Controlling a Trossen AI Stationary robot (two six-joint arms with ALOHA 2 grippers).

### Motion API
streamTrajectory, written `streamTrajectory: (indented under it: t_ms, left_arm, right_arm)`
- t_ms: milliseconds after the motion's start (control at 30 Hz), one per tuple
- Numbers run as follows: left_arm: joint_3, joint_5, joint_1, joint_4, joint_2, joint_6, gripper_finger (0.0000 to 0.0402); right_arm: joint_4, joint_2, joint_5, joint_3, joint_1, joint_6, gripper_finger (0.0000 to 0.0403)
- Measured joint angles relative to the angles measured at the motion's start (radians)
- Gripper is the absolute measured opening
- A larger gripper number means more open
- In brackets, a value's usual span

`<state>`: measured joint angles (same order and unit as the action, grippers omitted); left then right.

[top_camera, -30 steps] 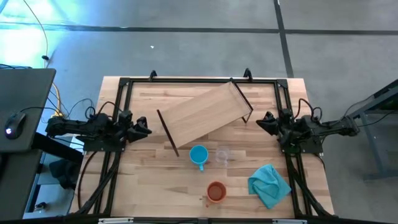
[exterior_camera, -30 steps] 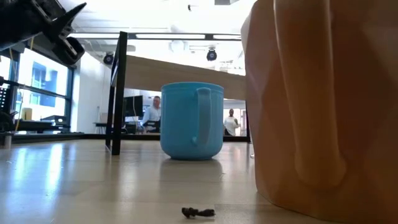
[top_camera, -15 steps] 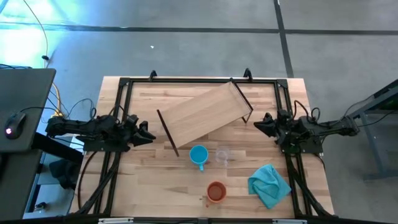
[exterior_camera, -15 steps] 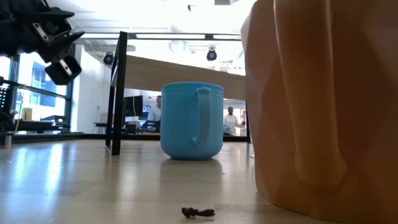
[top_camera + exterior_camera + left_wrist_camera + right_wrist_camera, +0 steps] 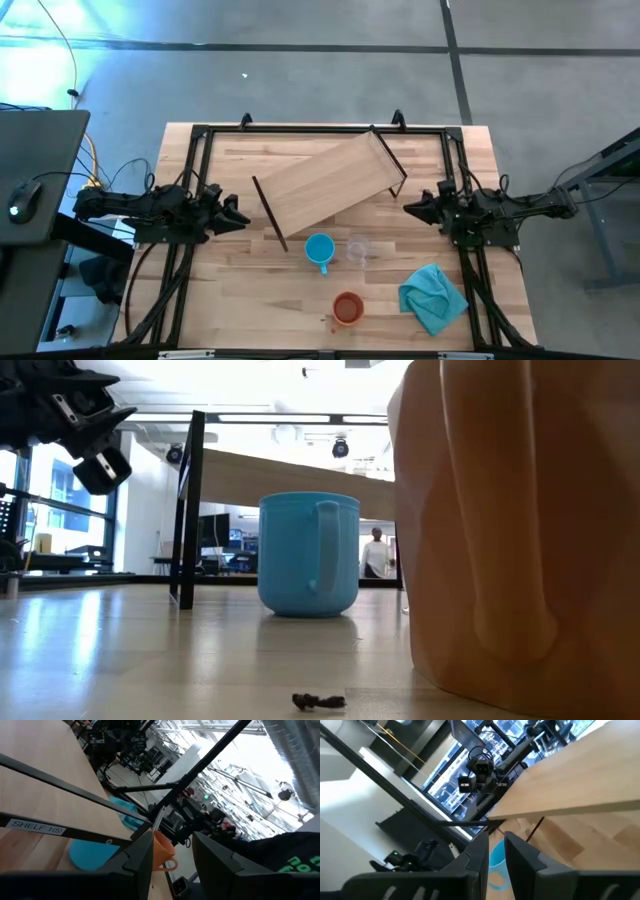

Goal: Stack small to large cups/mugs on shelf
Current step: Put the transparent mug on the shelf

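Orange-brown mug point(image 5: 510, 530) — cut off by the low view's edge.

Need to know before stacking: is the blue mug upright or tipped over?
Upright: the blue mug stands on its base, and its open rim faces up in the high view.

Teal cloth point(image 5: 433, 297) crumpled on tabletop point(image 5: 240, 290); person point(image 5: 376, 553) in background.

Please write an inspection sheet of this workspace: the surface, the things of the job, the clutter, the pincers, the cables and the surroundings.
Surface: wooden table, black frame around it.
Job's things: shelf lying skewed; blue mug, clear cup and orange-brown mug on the table, none on the shelf.
Clutter: teal cloth; small dark scrap.
Pincers: left pincer open, empty; right pincer narrowly parted, empty.
Cables: yellow cable left of the table.
Surroundings: desk with mouse; a person far behind.
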<state>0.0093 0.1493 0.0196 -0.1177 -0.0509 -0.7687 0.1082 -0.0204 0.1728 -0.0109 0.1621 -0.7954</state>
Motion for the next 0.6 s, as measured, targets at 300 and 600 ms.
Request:
streamTrajectory:
  t_ms: [300, 600]
  left_arm:
    - [0.000, 0.050, 0.000, -0.014, 0.000, -0.134, 0.0124]
    - [0.000, 0.053, 0.000, -0.014, 0.000, -0.128, 0.0124]
  right_arm:
    - [-0.075, -0.021, -0.035, 0.000, 0.003, -0.123, 0.0051]
    - [-0.081, -0.065, -0.066, 0.000, 0.008, -0.085, 0.0051]
